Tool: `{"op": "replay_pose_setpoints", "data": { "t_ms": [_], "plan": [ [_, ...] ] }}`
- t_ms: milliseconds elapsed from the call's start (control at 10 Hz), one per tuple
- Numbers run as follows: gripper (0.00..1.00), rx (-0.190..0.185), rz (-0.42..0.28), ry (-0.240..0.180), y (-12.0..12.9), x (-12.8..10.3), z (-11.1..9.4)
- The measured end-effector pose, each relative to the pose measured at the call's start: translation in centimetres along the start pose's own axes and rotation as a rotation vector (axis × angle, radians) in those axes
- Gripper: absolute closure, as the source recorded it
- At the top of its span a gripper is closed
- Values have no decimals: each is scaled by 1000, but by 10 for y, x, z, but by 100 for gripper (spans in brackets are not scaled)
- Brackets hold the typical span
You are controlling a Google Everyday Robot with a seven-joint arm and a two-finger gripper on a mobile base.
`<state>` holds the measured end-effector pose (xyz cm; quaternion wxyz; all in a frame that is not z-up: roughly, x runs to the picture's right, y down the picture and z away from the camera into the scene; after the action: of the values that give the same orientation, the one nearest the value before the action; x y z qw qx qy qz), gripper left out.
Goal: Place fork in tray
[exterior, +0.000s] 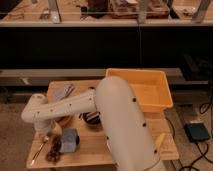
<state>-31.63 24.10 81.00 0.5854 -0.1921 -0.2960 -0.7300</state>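
One arm (117, 115), white and thick, rises from the lower middle of the view, bends left across the counter (90, 152) and turns down at its elbow above the left side. One gripper (50, 131) ends this arm, hanging low over the front-left part of the counter. It is partly spread; whether it is pinching anything cannot be told.

One fork (37, 152), thin and pale, lies on the counter at the front-left corner. It runs on a slant from near the front edge up toward the gripper. Its upper end is just below the gripper, and contact between the two cannot be made out.

One tray (145, 89), yellow-orange, deep and rectangular, stands on the back-right part of the counter, well apart from the fork. No item can be made out in the part of its inside that shows.

One blue-grey block (69, 140) sits just right of the gripper. One dark lump (54, 154) lies in front of that block, between it and the fork. One dark bowl (92, 120) stands near the middle of the counter, partly hidden by the arm. One grey cloth (64, 91) lies near the back-left edge. One yellow stick (160, 141) lies near the front-right edge, just beside the arm.

One dark box (197, 131) rests on the floor to the right of the counter.
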Motion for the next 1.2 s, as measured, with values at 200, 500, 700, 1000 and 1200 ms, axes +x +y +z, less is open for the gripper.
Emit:
{"op": "replay_pose_setpoints", "data": {
  "t_ms": [200,500,700,1000,1200],
  "plan": [
    [35,-2,-10,4,2,2,0],
    [35,8,-53,38,-3,14,-3],
    [35,5,-84,54,-7,22,-4],
    [35,8,-112,56,-12,31,1],
    [41,26,-132,51,-13,33,5]
  ]
}}
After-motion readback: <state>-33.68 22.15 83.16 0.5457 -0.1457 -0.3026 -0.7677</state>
